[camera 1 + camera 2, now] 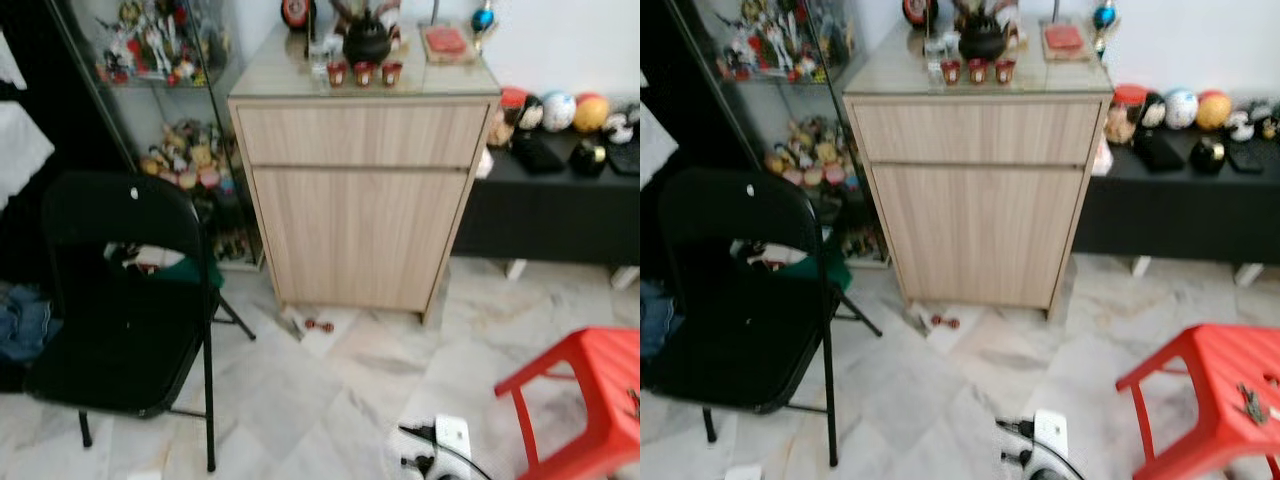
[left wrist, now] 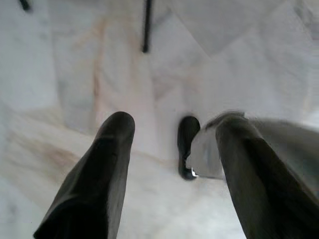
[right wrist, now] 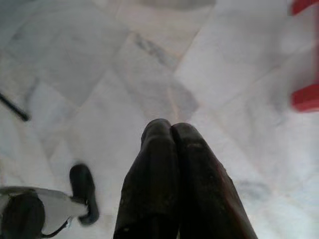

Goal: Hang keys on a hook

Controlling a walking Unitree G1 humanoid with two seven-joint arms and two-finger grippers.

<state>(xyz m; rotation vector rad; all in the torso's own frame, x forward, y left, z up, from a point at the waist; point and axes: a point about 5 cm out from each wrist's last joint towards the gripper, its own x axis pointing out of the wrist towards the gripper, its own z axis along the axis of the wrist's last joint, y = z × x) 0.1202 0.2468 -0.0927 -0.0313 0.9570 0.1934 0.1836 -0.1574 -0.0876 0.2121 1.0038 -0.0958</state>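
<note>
Lying on the red stool, keys, well apart from both grippers, left gripper hanging open over floor, right gripper hanging closed, empty

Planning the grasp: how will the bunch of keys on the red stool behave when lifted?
The small dark bunch of keys looks like several loose pieces, so it would probably dangle floppily. It lies flat on the smooth red plastic stool, so a push would likely slide it. Being small, it is probably light.
</note>
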